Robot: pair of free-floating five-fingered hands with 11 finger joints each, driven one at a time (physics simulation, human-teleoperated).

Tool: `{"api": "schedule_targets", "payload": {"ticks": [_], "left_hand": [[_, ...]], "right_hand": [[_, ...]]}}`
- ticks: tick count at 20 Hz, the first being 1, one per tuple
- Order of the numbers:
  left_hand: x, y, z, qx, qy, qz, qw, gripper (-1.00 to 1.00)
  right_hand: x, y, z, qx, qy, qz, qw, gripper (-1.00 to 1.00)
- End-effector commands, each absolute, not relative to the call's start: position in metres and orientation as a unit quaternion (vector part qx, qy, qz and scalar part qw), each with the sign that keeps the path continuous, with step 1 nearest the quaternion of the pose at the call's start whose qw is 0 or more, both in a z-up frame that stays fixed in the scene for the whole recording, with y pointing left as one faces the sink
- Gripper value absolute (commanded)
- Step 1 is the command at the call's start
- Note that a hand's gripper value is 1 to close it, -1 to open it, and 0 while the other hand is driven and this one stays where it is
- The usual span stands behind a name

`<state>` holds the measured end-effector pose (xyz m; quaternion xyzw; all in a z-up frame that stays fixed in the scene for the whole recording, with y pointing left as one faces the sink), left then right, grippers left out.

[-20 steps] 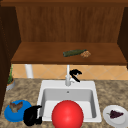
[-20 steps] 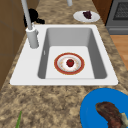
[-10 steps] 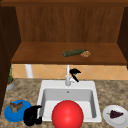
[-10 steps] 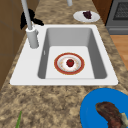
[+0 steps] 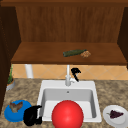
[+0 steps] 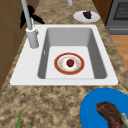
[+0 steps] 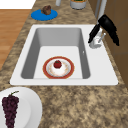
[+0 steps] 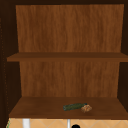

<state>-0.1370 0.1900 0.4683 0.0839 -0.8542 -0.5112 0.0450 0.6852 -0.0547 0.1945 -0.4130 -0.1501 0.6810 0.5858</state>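
Centrally, we are spreading our right hand [image 5: 75,73] with relaxed fingers [image 7: 94,33] touching the faucet [image 5: 67,75], while our left hand [image 5: 32,116] is curling emptily at lower left.

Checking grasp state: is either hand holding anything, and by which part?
Right hand is at the faucet, by its handle; whether it grips cannot be told. Left hand holds nothing, beside the blue plate.

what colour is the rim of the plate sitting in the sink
Red-orange around a pale centre: the plate shows best in the left side view.

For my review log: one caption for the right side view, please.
Right hand at the faucet; a red-rimmed plate lies in the sink.
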Motion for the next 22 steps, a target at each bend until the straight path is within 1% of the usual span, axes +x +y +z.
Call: {"api": "schedule_targets", "payload": {"ticks": [1, 12, 14, 15, 18, 22], "left_hand": [[-0.137, 0.19, 0.468, 0.084, -0.854, -0.511, 0.045, 0.0], [-0.137, 0.19, 0.468, 0.084, -0.854, -0.511, 0.045, 0.0], [-0.137, 0.19, 0.468, 0.084, -0.854, -0.511, 0.045, 0.0], [-0.137, 0.19, 0.468, 0.084, -0.854, -0.511, 0.045, 0.0], [-0.137, 0.19, 0.468, 0.084, -0.854, -0.511, 0.045, 0.0], [-0.137, 0.19, 0.468, 0.084, -0.854, -0.511, 0.045, 0.0]], "right_hand": [[0.685, -0.064, 0.202, -0.369, -0.187, 0.677, 0.609, -1.0], [0.67, -0.089, 0.202, -0.283, -0.245, 0.674, 0.636, -1.0], [0.668, -0.098, 0.195, -0.273, -0.242, 0.677, 0.639, -1.0], [0.669, -0.101, 0.193, -0.265, -0.244, 0.679, 0.64, 1.0], [0.673, -0.103, 0.194, -0.246, -0.264, 0.685, 0.633, 1.0], [0.675, -0.099, 0.203, -0.237, -0.31, 0.673, 0.628, 1.0]]}}
